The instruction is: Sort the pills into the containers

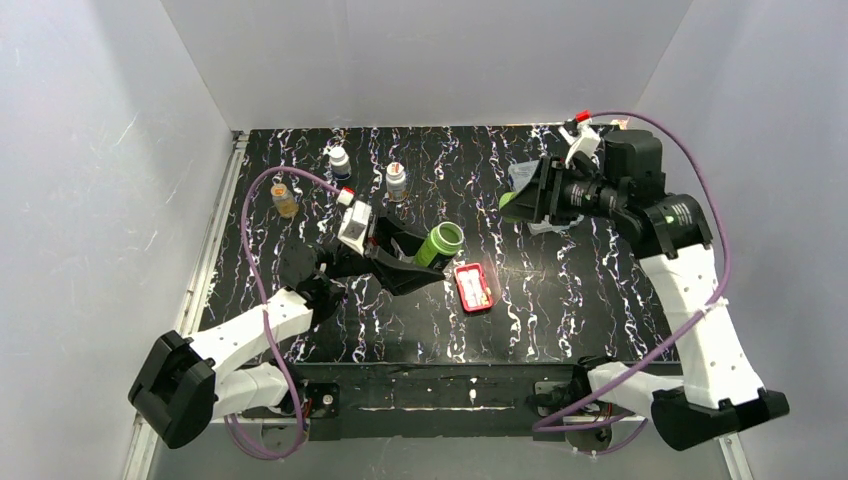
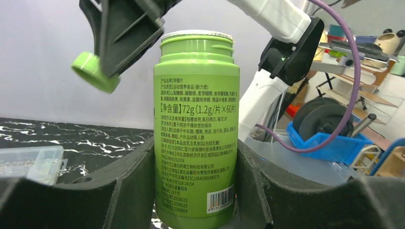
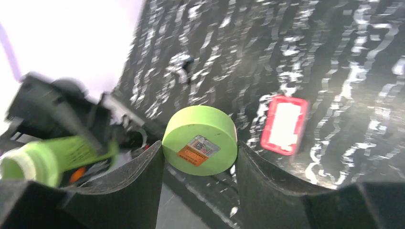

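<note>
Step in hand: green bottle [image 2: 196, 129] has been uncapped; pills not yet tipped out, as judged from the lidless neck and the cap held apart.
L gripper [image 1: 408, 262]: closed on the green bottle around its lower body; bottle tilted w/ open mouth facing up in top view.
R gripper [image 3: 200, 157]: closed on the green cap [image 3: 199, 140], pinched by its sides, held up near the far right of the table [image 1: 600, 320], well apart from the bottle.
Containers: whitish compartments of the red pill case [image 1: 473, 287], lying flat just right of the bottle mouth; lid state and fill can't be told, too small/blurred.
Next move (judgement): bottle to be brought over the case and tipped slowly so that few pills fall at once; cap to be parked clear of the case first.
Risk (judgement): overpour, pills scattered on the patterned black top where they'd be hard to spot.
Around: white-cap bottle [image 1: 339, 160], amber bottle [image 1: 285, 198] and another small bottle [image 1: 397, 180] at far left; clear plastic box [image 2: 31, 163] seen by left wrist cam.
In the way: nothing seen btw bottle mouth and case.
</note>
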Controlling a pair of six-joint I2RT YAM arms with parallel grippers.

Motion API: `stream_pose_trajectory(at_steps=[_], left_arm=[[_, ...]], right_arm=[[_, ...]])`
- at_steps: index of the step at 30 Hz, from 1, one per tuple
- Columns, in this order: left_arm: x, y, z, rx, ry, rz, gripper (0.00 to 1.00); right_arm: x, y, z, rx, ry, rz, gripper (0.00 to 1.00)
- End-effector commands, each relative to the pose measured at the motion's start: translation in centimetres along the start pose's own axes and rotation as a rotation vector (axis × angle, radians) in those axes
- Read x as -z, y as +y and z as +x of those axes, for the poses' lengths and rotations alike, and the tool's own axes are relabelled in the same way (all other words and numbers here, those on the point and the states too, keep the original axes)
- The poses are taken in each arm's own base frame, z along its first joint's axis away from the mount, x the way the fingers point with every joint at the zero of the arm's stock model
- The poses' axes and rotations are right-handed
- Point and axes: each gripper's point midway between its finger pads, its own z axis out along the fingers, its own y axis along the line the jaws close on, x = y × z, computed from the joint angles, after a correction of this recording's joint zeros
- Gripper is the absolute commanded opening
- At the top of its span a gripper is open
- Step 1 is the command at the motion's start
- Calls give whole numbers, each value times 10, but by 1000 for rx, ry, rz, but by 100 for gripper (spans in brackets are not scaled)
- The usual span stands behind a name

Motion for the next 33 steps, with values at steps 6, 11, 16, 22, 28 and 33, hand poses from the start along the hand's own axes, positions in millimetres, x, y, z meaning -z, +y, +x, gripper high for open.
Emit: stream_pose_trajectory(at_steps=[6, 11, 16, 22, 28, 33], left_arm=[[14, -7, 35, 134, 127, 17, 0], [22, -6, 58, 220, 184, -11, 0], [23, -13, 61, 246, 216, 14, 0], [20, -19, 61, 269, 260, 52, 0], [15, -28, 55, 278, 253, 102, 0], [11, -36, 56, 280, 272, 138, 0]], right_arm=[[31, 79, 37, 123, 136, -404, 32], [36, 92, 52, 177, 176, -469, 32], [35, 94, 71, 204, 228, -509, 32], [33, 97, 86, 233, 283, -520, 30], [29, 96, 92, 247, 314, -512, 31], [26, 95, 94, 263, 330, -497, 31]])
